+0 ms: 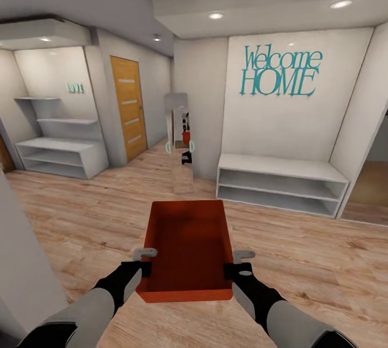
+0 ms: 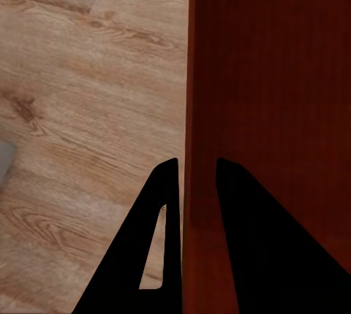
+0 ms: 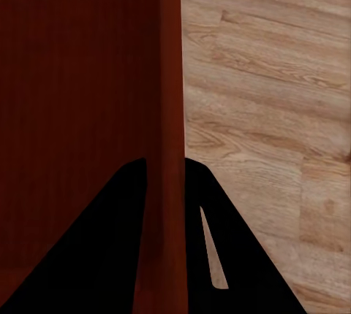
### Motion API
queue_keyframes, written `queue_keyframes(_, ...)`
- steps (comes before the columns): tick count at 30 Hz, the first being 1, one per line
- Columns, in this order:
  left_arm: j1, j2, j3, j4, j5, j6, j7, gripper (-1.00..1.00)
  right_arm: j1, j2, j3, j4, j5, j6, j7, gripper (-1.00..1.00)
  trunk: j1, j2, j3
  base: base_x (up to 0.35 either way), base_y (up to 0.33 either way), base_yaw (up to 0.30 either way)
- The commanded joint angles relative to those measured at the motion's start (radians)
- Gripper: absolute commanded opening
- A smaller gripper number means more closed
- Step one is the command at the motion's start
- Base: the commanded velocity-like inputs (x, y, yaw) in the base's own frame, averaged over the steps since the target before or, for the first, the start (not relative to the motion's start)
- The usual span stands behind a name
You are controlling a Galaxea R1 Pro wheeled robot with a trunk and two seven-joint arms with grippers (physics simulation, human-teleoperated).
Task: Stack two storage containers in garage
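Item held: one orange-red rectangular storage container (image 1: 186,251), lidless, plain straight walls, interior empty, carried level in front of the robot above a light wood plank floor (image 1: 302,261). Left gripper (image 1: 144,263): clamped over the container's left wall near the robot-side end; in the left wrist view the left gripper (image 2: 196,182) has one black finger (image 2: 164,241) on the outside and the other inside, with the wall pinched between them. Right gripper (image 1: 237,264): clamped the same way over the right wall; in the right wrist view the right gripper (image 3: 164,175) straddles the wall, one finger (image 3: 212,234) outside and one inside against the dark red interior. Both forearms, grey with black wrists, reach in from the bottom of the head view. Surroundings: an entry hall with pale grey walls; a teal "Welcome HOME" wall lettering (image 1: 280,72) above a low white two-tier open shelf unit (image 1: 280,185) to the right front; a narrow standing mirror (image 1: 179,143) straight ahead, reflecting a small part of the robot and a red patch; an orange-brown wooden door (image 1: 128,108) with pale horizontal strips to the left front; a white stepped shelving alcove (image 1: 56,143) at far left with small teal lettering above it; recessed ceiling spotlights (image 1: 215,15) lit overhead.
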Motion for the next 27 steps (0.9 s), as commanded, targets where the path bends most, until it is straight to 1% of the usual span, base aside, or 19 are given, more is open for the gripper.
queue_keyframes(1,0.000,0.014,-0.001,0.000,0.007,0.006,0.005,-1.00,-0.002,-0.001,-0.014,-0.036,0.003,-0.014,-0.004,-1.00,0.001,-0.002,-0.002,0.324,0.000,0.000)
queue_keyframes(27,0.000,0.014,-0.001,-0.001,0.007,0.006,0.005,-1.00,-0.001,0.000,-0.014,-0.036,0.003,-0.014,-0.004,-1.00,0.001,-0.002,-0.002,0.324,0.000,0.000)
